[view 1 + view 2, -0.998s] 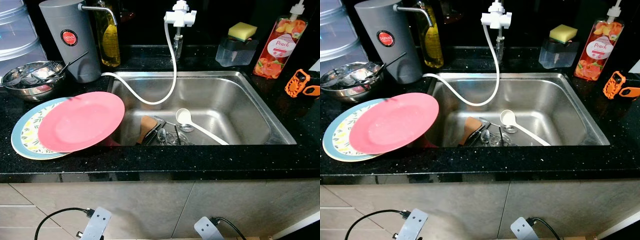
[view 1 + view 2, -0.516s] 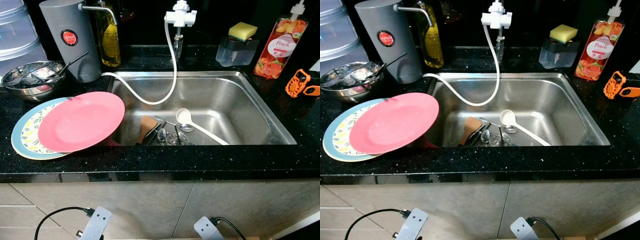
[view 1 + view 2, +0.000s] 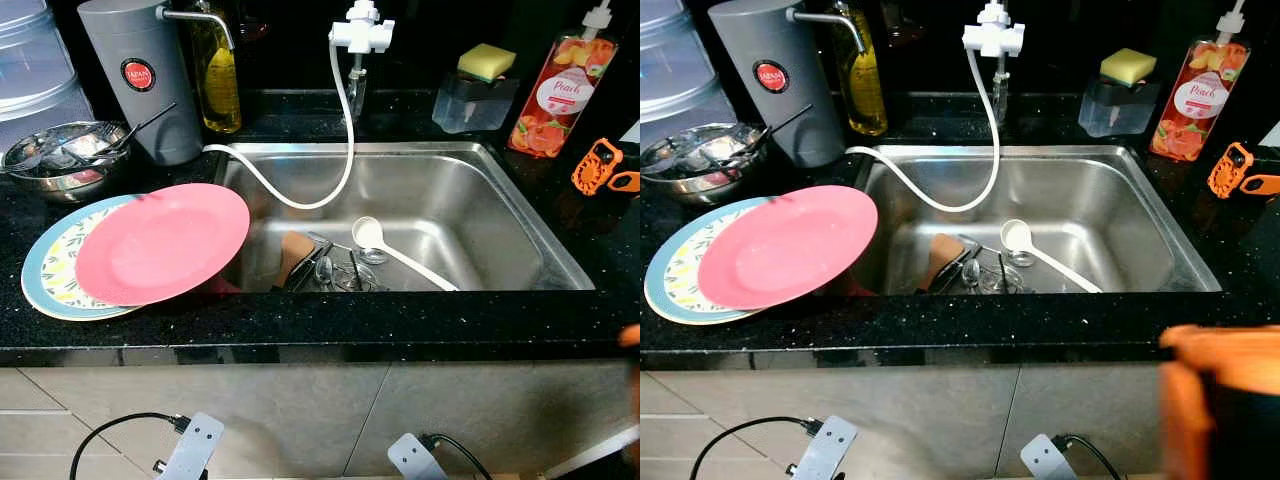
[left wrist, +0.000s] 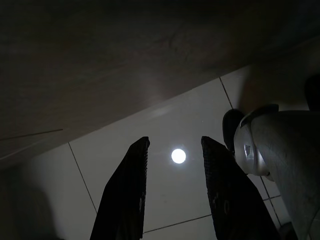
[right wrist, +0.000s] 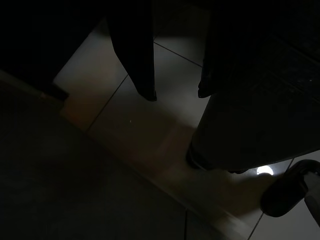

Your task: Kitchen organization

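Black speckled counter (image 3: 330, 325) (steel sink (image 3: 520, 215) inset), tiled floor (image 4: 180, 125)

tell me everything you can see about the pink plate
The pink plate is round, plain and matte, plastic by the look of it, with a shallow raised rim. It lies face up and slightly tilted on the black speckled counter, left of the steel sink. It rests on a pale blue plate with a yellow pattern, covering most of it, and its right edge juts out over the sink's left rim. Its surface looks bare, with faint specks; nothing lies on it.
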`<state>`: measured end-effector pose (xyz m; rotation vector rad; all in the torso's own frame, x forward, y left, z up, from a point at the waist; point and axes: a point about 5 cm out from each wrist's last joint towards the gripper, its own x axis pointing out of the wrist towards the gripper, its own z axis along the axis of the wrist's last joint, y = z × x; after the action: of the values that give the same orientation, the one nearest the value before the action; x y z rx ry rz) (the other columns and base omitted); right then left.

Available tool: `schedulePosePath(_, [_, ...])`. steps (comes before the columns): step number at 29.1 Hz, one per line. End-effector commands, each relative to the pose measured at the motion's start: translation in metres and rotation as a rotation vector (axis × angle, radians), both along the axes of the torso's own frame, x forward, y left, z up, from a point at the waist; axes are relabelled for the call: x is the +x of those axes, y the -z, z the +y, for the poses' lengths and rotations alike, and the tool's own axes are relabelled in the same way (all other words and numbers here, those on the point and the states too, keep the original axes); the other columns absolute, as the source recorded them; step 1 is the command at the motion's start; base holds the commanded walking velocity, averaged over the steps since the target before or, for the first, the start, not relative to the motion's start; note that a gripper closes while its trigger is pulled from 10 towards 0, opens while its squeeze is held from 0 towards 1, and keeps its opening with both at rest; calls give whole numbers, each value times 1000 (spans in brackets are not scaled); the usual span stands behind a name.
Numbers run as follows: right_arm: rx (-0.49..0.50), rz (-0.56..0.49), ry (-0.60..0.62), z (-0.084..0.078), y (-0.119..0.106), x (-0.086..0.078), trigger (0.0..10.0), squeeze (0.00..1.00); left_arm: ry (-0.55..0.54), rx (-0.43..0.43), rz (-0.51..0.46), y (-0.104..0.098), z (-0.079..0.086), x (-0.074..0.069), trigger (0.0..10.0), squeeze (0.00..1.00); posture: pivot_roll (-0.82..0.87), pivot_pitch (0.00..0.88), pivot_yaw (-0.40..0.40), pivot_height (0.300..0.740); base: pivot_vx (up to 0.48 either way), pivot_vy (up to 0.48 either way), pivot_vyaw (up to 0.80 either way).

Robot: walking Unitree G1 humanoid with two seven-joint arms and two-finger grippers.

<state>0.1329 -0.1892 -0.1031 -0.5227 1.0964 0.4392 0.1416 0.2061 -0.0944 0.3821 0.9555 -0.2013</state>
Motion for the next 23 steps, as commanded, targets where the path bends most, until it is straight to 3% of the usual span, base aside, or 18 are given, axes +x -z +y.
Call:
schedulePosePath(1, [-1, 24, -7, 2, 2, -5, 10000, 0, -9, 28, 25, 0, 10, -5, 10000, 0, 145, 0, -11, 740, 0, 0, 0])
schedulePosePath(23, [3, 29, -3, 4, 3, -6, 10000, 0, -16, 46, 51, 2, 14, -9, 10000, 0, 150, 0, -6, 740, 0, 0, 0])
